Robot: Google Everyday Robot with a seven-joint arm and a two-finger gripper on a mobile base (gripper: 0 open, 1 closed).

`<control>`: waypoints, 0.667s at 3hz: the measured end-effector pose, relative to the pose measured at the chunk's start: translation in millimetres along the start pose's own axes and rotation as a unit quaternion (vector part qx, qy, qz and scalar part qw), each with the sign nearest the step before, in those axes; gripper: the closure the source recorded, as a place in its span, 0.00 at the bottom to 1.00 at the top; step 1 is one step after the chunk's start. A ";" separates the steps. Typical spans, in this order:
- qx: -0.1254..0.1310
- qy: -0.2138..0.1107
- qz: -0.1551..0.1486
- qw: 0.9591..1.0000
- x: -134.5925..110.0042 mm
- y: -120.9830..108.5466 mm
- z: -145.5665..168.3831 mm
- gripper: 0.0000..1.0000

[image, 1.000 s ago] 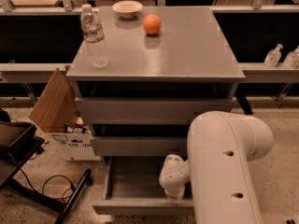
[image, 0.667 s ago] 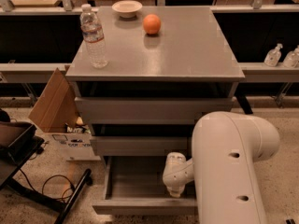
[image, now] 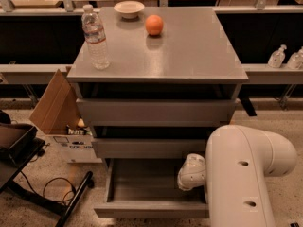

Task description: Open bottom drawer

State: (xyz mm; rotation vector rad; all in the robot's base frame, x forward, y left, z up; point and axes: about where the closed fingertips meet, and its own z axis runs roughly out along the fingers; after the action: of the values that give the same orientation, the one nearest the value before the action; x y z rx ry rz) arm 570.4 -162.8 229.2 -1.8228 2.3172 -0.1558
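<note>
The grey cabinet has three drawers. The bottom drawer is pulled out, and its grey box interior shows empty. The middle drawer front and the larger top drawer front are pushed in. My white arm fills the lower right. Its wrist reaches into the right side of the open bottom drawer. The gripper itself is hidden behind the wrist and arm.
On the cabinet top stand a water bottle, an orange and a small white bowl. An open cardboard box sits on the floor to the left, with a black stand and cables. Bottles stand on a shelf at the right.
My arm has shifted a little to the right and towards the camera. The bottom drawer stands open in all frames, about as far.
</note>
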 end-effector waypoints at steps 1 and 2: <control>0.003 -0.031 0.003 1.000 5.0 -5.7 21.7 1.00; 0.005 -0.043 0.020 0.999 22.7 -3.1 55.8 1.00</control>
State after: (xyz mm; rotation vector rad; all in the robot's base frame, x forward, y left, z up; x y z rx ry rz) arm 580.1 -183.7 173.5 -1.7413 2.2886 -0.0822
